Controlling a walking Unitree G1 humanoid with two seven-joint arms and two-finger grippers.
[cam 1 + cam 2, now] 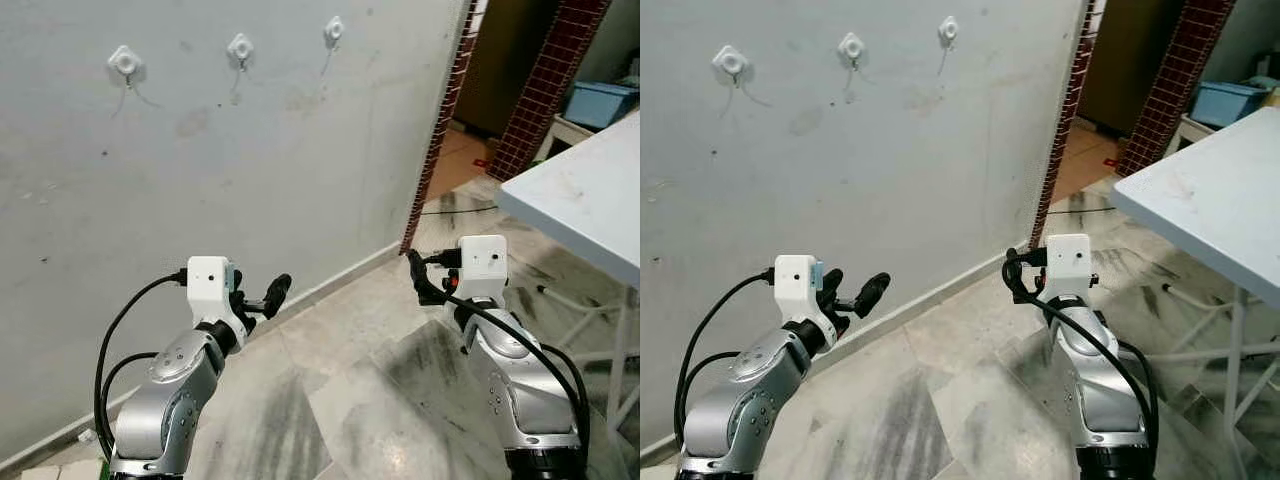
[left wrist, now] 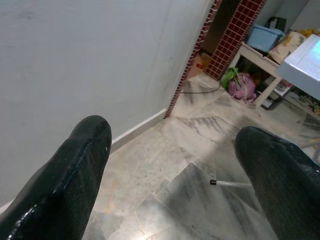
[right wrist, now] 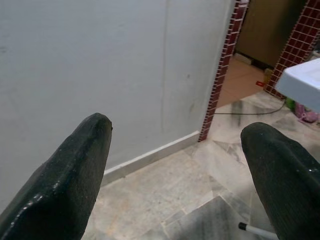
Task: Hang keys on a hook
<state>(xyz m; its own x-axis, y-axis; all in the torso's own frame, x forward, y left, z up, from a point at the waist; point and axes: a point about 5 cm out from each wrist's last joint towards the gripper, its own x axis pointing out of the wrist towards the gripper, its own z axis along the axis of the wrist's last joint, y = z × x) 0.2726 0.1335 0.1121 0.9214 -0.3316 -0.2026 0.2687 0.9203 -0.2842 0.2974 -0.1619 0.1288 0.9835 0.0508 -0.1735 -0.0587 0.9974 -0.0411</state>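
Note:
Three white hooks are fixed high on the grey wall: the left hook (image 1: 125,63), the middle hook (image 1: 240,47) and the right hook (image 1: 334,30). Nothing hangs on them. My left gripper (image 1: 262,298) is raised low in front of the wall, well below the hooks. It is open, with bare floor between its fingers (image 2: 75,165). My right gripper (image 1: 424,282) is held up at about the same height near the wall's corner. It is open too, with nothing between its fingers (image 3: 75,170).
A white table (image 1: 580,200) juts in from the right, its metal legs (image 1: 620,350) beside my right arm. A red-tiled pillar (image 1: 440,130) ends the wall at a doorway. A blue bin (image 1: 600,100) sits beyond. Marble floor (image 1: 350,390) lies ahead.

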